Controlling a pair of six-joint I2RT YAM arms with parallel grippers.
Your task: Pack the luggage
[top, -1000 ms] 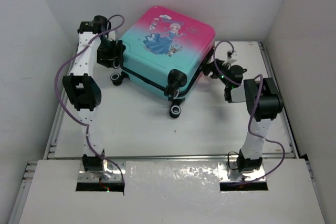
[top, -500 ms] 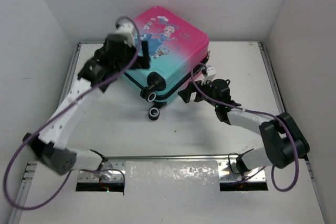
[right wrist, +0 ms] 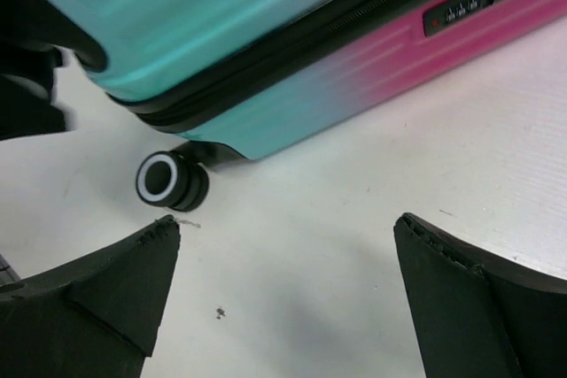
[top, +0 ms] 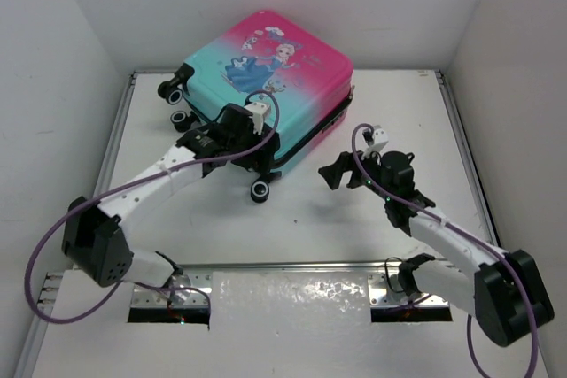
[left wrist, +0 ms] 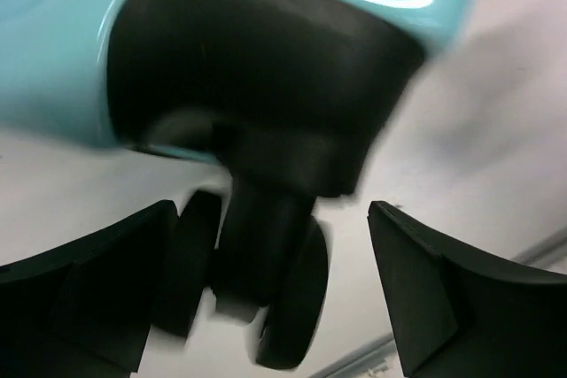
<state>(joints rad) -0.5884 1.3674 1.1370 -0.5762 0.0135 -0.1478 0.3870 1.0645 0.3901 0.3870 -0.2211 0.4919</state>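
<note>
The luggage (top: 282, 64) lies flat and closed at the back of the table, pink-to-teal with a cartoon print on top. My left gripper (top: 263, 155) is open at its near corner. In the left wrist view the black corner wheel (left wrist: 266, 281) sits between the open fingers (left wrist: 425, 298), nearer the left one, with the teal shell (left wrist: 53, 59) above. My right gripper (top: 332, 173) is open and empty over bare table, just right of that corner. The right wrist view shows the luggage's zip seam (right wrist: 337, 28) and a white-ringed wheel (right wrist: 168, 181) ahead of the gripper (right wrist: 283, 298).
Two more wheels (top: 170, 88) stick out at the luggage's left corner. White walls enclose the table at the back and both sides. A metal rail (top: 292, 265) runs along the near edge by the arm bases.
The luggage has turned, its wheeled end swinging left. My left arm moved across to the near corner wheel. My right gripper drew back toward the near side.
</note>
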